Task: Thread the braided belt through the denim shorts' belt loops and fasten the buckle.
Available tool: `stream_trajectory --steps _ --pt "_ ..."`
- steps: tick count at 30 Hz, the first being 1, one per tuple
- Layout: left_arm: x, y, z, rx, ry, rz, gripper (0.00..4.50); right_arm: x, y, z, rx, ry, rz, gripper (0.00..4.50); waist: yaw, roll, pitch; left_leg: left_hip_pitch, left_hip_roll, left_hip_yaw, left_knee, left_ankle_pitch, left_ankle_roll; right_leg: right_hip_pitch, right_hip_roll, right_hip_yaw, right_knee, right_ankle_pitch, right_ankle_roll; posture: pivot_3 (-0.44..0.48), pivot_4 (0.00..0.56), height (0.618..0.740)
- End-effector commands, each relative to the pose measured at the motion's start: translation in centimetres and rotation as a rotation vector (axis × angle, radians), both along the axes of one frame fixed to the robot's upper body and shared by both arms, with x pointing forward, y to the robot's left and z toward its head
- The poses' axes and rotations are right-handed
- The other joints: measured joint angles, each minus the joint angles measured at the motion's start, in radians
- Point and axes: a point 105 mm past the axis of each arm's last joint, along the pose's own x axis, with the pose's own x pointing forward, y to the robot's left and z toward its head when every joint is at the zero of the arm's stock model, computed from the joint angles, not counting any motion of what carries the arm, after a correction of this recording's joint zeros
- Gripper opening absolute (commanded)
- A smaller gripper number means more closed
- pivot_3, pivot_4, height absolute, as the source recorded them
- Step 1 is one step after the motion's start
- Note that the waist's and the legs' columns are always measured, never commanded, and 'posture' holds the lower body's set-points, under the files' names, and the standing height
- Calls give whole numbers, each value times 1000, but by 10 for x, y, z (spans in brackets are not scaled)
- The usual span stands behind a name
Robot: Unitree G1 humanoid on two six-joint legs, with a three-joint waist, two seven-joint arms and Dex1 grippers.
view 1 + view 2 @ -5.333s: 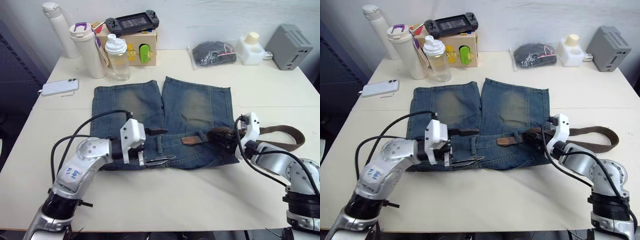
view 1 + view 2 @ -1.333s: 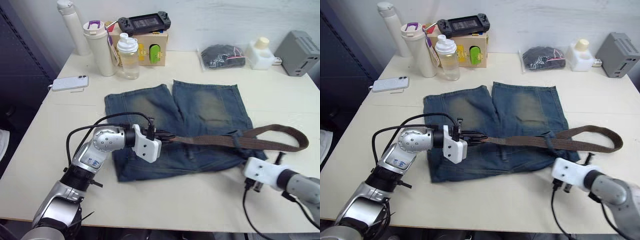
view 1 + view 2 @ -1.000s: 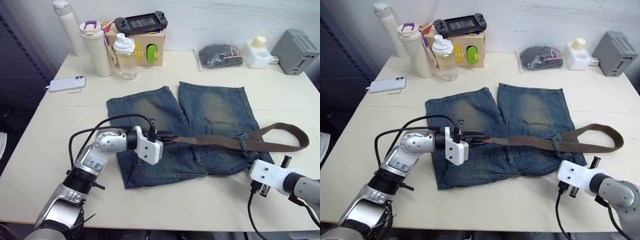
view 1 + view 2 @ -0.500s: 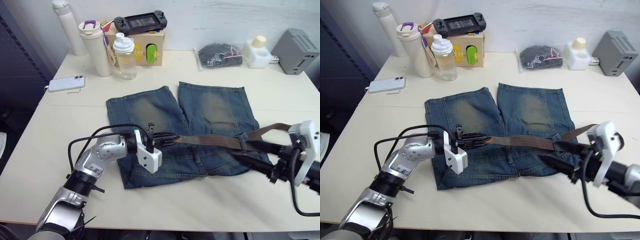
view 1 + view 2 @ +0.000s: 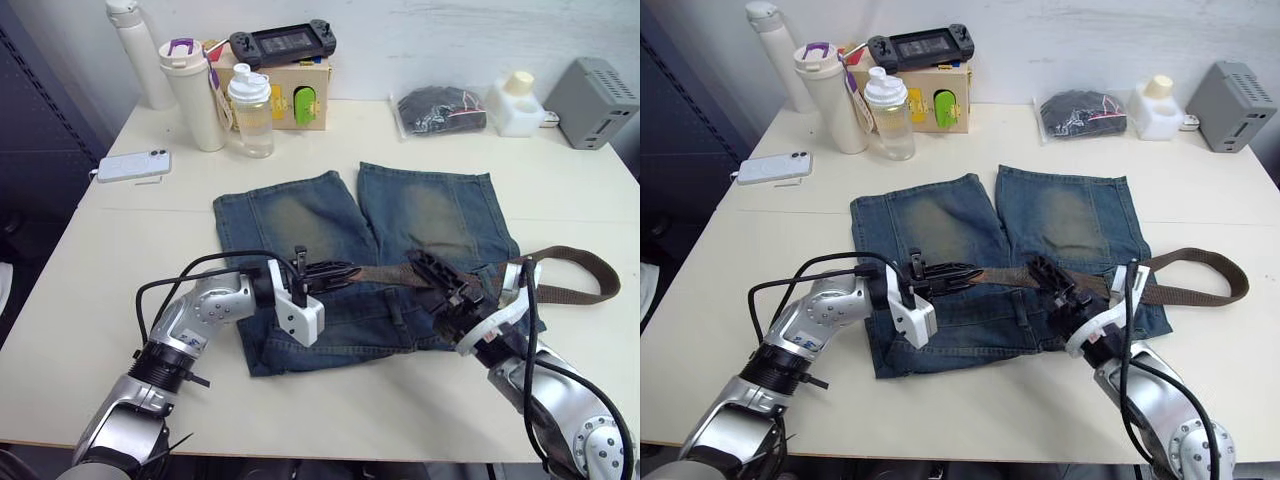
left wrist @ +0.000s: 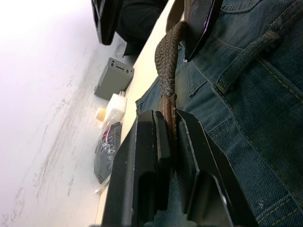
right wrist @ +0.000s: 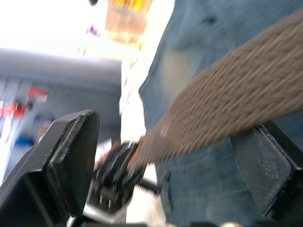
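Note:
The denim shorts (image 5: 300, 215) lie flat mid-table, waistband toward me. The braided belt (image 5: 565, 294) runs along the waistband and curls back in a loop off the shorts' right side. My left gripper (image 5: 338, 272) is shut on the belt's tan end (image 6: 166, 109) over the left half of the waistband. My right gripper (image 5: 430, 280) is open over the right half, one finger on each side of the belt (image 7: 222, 111), apart from it. A belt loop (image 6: 246, 61) shows beside the strap. The buckle is hidden.
At the back left stand two bottles (image 5: 190, 95) and a clear shaker (image 5: 248, 112), with a phone (image 5: 128, 165) nearby. A box (image 5: 285, 90) carries a game controller. A bagged dark bundle (image 5: 440, 108), a white bottle (image 5: 515, 100) and a grey box (image 5: 592, 88) line the back right.
My right gripper swung in from the table's right front to the belt over the shorts and opened around it. The left gripper kept its hold in place.

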Motion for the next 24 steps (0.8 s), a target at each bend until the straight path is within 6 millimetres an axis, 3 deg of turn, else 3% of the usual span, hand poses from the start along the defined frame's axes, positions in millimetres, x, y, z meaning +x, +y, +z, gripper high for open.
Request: stream_trajectory --steps 1,6,7,9,13,14,18,21,24 --pt "-5 -3 11 -27 -43 -27 297 -2 1 8 32 -16 -5 2767 -3 0 0 0 0 0 0 0 0 0 0 0 0 0 0 0 150 690" --pt "-6 -5 9 -30 4 -43 297 0 5 9 48 -9 -1 323 -10 0 0 -1 0 0 0 0 0 -2 0 3 1 0 0 0 150 690" --pt "-6 -6 9 -31 7 -46 297 1 4 10 53 -8 -7 30 -11 0 0 -1 0 0 0 0 0 -2 0 3 1 0 0 0 150 690" --pt "-6 -5 9 -27 2 -40 297 4 1 10 47 -7 -20 30 -16 0 0 -2 0 0 0 0 0 -3 0 3 1 0 0 0 150 690" --pt "-6 -1 13 -120 172 -27 1695 8 -19 8 11 -13 -74 0 -22 0 0 -3 0 0 0 0 0 -4 0 3 2 0 0 0 150 690" --pt "-4 2 11 -135 258 -6 2312 8 -27 8 -18 -22 -84 0 -22 0 0 -3 0 0 0 0 1 -5 0 3 2 0 0 0 150 690" --pt "-17 15 11 -209 642 -31 3670 10 -60 10 -138 -63 -105 0 -25 1 0 -4 0 1 0 0 1 -5 -1 5 2 0 0 0 150 690" --pt "-34 28 10 -224 921 -60 3670 12 -77 17 -241 -107 -42 0 -27 2 0 -4 2 1 0 -1 1 -5 -1 6 2 0 -1 0 150 690" --pt "-53 42 -3 -143 1071 -61 3670 12 -82 20 -309 -122 47 0 -27 7 -1 -3 2 1 0 -1 1 -4 -1 6 1 -1 -1 0 150 690"
